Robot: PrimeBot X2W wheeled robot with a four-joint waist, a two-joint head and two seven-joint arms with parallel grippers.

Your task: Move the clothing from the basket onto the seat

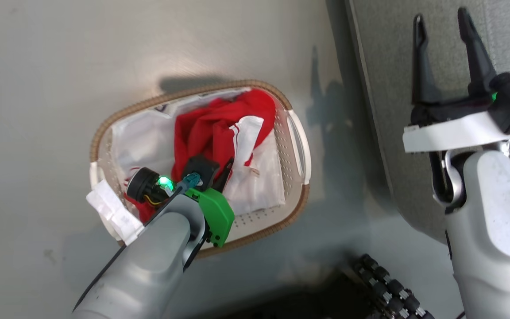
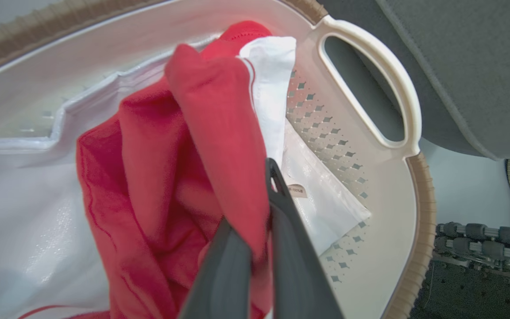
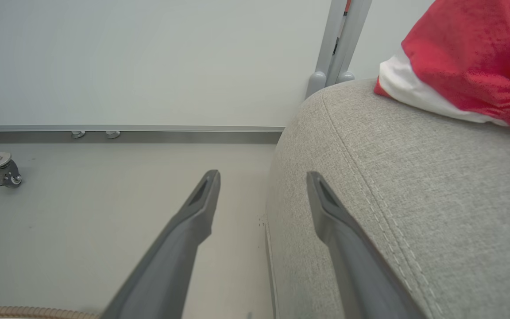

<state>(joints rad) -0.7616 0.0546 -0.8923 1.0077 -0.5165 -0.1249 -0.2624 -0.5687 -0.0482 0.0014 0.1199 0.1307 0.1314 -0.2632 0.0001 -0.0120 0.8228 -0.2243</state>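
Pale grey glossy floor point(image 1: 60, 66), with a plain wall point(image 3: 148, 57) at the top of the right wrist frame. The basket point(image 1: 301, 150) sat on the floor mid-frame and the grey seat point(image 1: 392, 66) at right. The left gripper point(image 2: 255, 212) was in the basket, jaws pinched on red clothing point(image 2: 157, 155). The right gripper point(image 3: 261, 177) hung at the seat edge, jaws wide and holding nothing. A red-white garment point(image 3: 467, 57) lay on the seat, upper right.
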